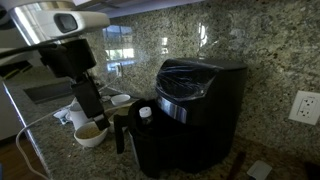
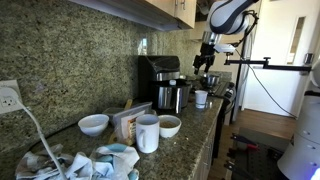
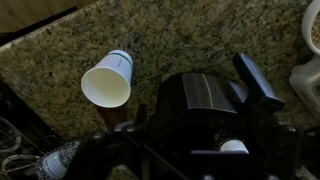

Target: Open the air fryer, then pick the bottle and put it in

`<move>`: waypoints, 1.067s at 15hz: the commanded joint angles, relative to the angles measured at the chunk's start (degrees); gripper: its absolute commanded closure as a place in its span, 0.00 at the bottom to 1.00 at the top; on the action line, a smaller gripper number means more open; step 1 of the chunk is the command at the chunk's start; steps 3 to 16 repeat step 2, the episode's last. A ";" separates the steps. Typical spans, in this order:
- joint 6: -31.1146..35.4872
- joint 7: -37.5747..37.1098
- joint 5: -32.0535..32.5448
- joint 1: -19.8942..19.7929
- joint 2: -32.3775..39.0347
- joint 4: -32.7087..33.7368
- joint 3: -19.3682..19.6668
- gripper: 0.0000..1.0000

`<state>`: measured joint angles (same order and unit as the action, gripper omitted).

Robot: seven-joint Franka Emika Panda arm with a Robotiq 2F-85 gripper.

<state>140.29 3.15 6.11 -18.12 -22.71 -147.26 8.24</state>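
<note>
The black air fryer [image 1: 205, 95] stands against the stone wall and also shows in both other views [image 2: 160, 85] [image 3: 200, 95]. Its drawer [image 1: 145, 145] looks pulled out a little, with the handle [image 1: 120, 135] in front. The bottle's white cap [image 1: 145, 113] shows just over the drawer; most of its body is hidden. The cap also shows in the wrist view [image 3: 233, 147]. My gripper [image 1: 92, 115] hangs above the counter in front of the fryer, apart from the bottle, and holds nothing. It also shows in an exterior view [image 2: 207, 68]. In the wrist view its dark fingers [image 3: 195, 165] look spread.
A white bowl of brown food [image 1: 90, 133] sits well away from the gripper. A white cup [image 1: 80, 111] stands behind it. A paper cup [image 3: 108, 80] stands upright. More cups, bowls [image 2: 93, 124] and a wall outlet [image 1: 304, 106] are nearby.
</note>
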 commanded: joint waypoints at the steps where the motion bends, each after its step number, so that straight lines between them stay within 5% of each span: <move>1: -0.18 -0.52 0.71 1.17 -0.08 0.09 1.16 0.00; 16: -0.18 -0.52 0.71 1.18 -0.08 0.09 1.16 0.00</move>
